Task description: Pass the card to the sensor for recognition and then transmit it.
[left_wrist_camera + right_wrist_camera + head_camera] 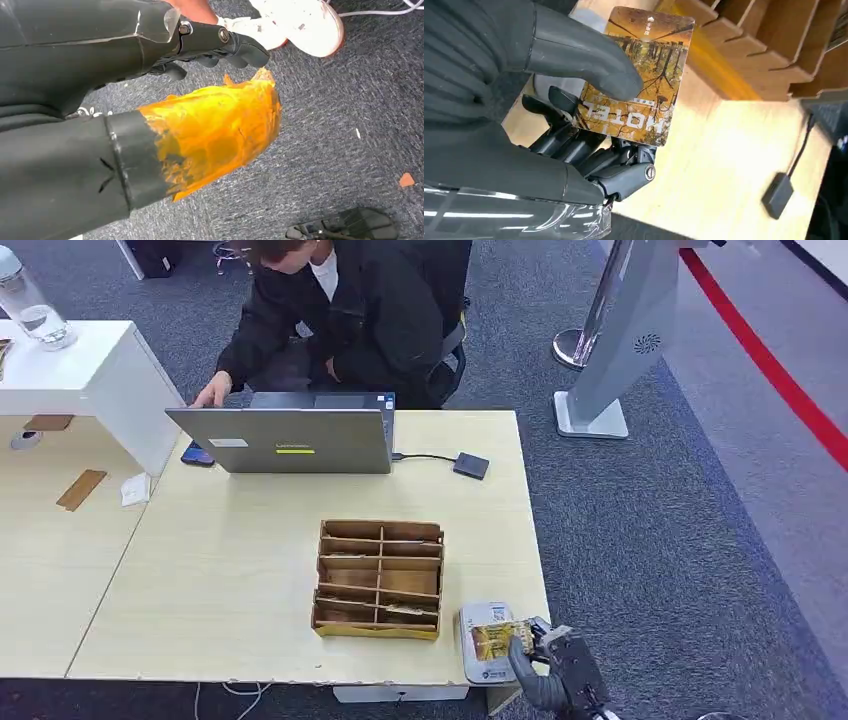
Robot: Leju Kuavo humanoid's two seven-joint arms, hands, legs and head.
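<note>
Pinched between thumb and fingers, the card (639, 75) sits in the right hand (560, 660) over the grey sensor (480, 665) at lower right of the pale worktop (240, 570). Grey carpet (650, 540) surrounds it; a person (360, 310) works a laptop (290, 435) at upper centre. The left hand (220, 45) is spread.

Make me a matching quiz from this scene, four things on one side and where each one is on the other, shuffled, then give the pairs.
1. card
2. laptop
3. organizer
4. bottle

A. on the white shelf, far left
B. middle of the table, compartments open upward
C. pinched in the right robot hand over the reader
D. far table edge, in front of the person

Pairs: 1-C, 2-D, 3-B, 4-A
</note>
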